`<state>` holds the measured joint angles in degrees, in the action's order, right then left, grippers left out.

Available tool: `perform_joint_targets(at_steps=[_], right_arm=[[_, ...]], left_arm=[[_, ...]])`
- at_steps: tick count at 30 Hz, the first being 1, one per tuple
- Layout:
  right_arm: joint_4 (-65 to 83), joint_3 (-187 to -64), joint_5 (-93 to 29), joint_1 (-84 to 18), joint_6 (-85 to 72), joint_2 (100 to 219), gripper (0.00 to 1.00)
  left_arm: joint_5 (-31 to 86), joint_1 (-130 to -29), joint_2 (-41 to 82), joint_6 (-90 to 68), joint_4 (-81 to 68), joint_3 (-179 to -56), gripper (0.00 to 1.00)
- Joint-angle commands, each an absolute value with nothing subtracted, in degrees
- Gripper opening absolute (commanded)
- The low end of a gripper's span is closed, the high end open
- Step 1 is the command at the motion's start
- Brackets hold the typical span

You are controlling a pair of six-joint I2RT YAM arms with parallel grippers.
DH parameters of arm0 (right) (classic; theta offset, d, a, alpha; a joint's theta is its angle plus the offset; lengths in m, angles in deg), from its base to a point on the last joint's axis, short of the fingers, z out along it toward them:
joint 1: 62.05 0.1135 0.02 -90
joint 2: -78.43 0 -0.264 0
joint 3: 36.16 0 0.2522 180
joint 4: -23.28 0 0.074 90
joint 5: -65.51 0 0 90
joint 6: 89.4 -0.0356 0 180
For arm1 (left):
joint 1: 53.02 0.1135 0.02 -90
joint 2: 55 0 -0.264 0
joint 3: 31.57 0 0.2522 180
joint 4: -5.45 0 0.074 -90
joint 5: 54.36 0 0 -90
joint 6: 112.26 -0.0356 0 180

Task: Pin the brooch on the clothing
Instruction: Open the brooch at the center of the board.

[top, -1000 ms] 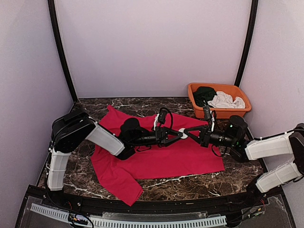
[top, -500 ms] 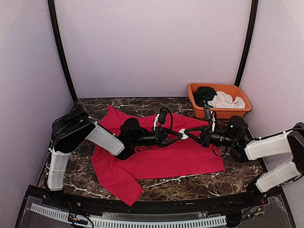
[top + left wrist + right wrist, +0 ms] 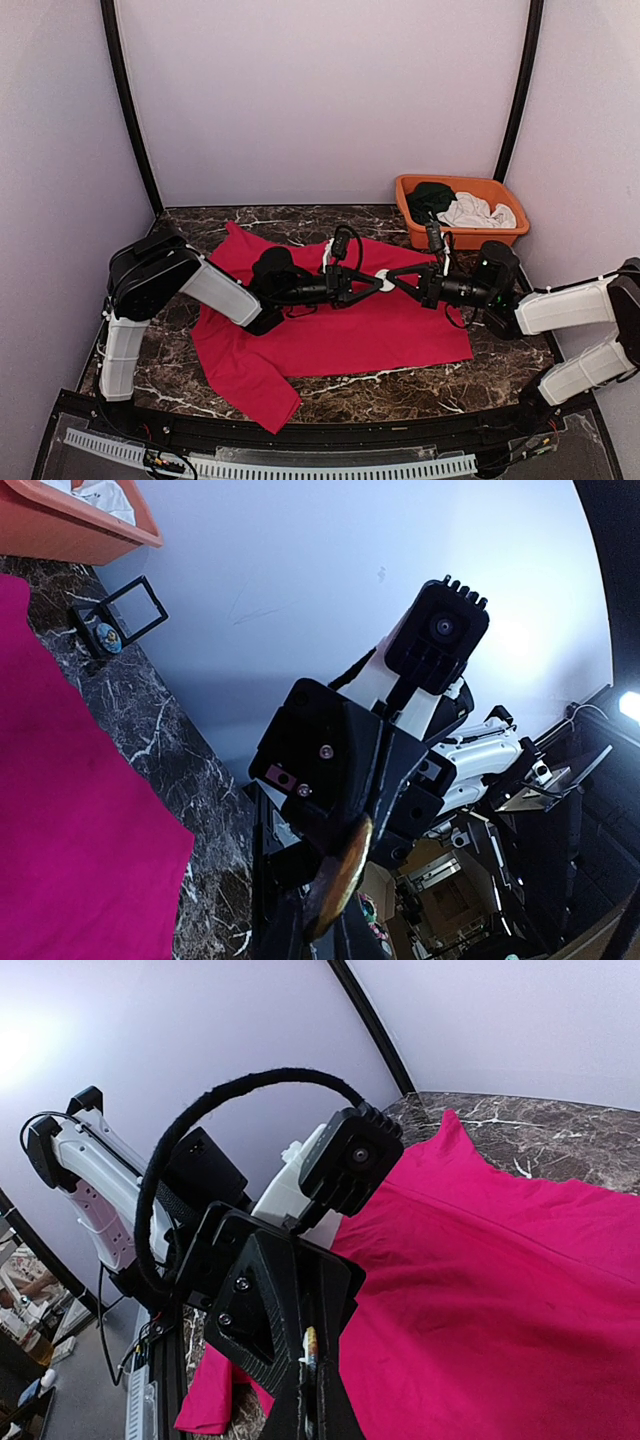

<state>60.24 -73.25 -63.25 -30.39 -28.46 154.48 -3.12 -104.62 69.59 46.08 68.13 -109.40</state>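
Observation:
The red T-shirt (image 3: 340, 340) lies spread flat on the marble table; it also shows in the left wrist view (image 3: 60, 780) and the right wrist view (image 3: 520, 1290). The brooch (image 3: 384, 281), a small white round disc, hangs above the shirt's middle between both grippers. My left gripper (image 3: 375, 282) reaches it from the left and my right gripper (image 3: 393, 280) from the right, tips meeting. The brooch shows edge-on in both wrist views (image 3: 340, 875) (image 3: 310, 1345). My right gripper pinches it and my left gripper (image 3: 325, 920) is closing on it.
An orange basket (image 3: 480, 238) stands at the back right with a dark green garment (image 3: 432, 196) and a white garment (image 3: 475, 212) in it. A small black frame stand (image 3: 120, 610) sits on the marble near the basket. Grey walls close in on three sides.
The right gripper stays on the brooch while the left one closes on it. The right gripper and the brooch have shifted very slightly left and up; the shirt has not moved.

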Motion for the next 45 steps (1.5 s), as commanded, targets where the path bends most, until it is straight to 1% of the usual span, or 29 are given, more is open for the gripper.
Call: perform_joint_targets(at_steps=[1, 5, 13, 20, 23, 26, 33, 35, 37, 41, 45], right_arm=[[57.6, -74.4, -62.1, -28.9, -26.3, 153.7, 0.0], [55.9, -75.0, -60.5, -28.6, -26.1, 153.2, 0.0], [52.2, -77.1, -58.3, -26.8, -24.4, 153.0, 0.0], [50.7, -78.1, -58.6, -25.2, -22.8, 153.5, 0.0], [50.6, -77.6, -58.3, -25.1, -22.6, 152.6, 0.0], [50.6, -77.1, -57.9, -25.1, -22.5, 151.4, 0.0], [49.9, -78.4, -59.8, -25.1, -23.2, 151.0, 0.0], [49.1, -79.3, -60.0, -25.1, -22.8, 150.7, 0.0], [48.3, -79.8, -59.8, -25.1, -22.0, 150.2, 0.0], [48.0, -80.1, -59.8, -25.3, -21.8, 149.9, 0.0], [48.1, -80.0, -60.4, -25.8, -22.3, 149.7, 0.0]], left_arm=[[-2.9, -104.8, 68.5, 45.4, 80.3, -111.1, 0.08], [-2.3, -105.1, 68.4, 44.1, 77.8, -111.1, 0.05], [-0.5, -105.9, 67.4, 40.4, 71.0, -111.1, 0.04], [0.7, -105.9, 67.4, 39.2, 67.4, -111.2, 0.06], [0.6, -105.9, 67.4, 38.9, 67.4, -111.0, 0.08], [0.4, -105.9, 67.4, 38.5, 67.1, -110.9, 0.14], [0.4, -105.9, 66.2, 37.3, 66.7, -110.2, 0.22], [0.5, -105.8, 65.3, 36.3, 66.1, -109.5, 0.26], [0.8, -105.6, 63.9, 35.3, 65.3, -108.7, 0.33], [0.8, -104.5, 62.6, 35.3, 66.1, -107.6, 0.43], [0.4, -103.2, 60.4, 34.4, 65.9, -106.3, 0.5]])
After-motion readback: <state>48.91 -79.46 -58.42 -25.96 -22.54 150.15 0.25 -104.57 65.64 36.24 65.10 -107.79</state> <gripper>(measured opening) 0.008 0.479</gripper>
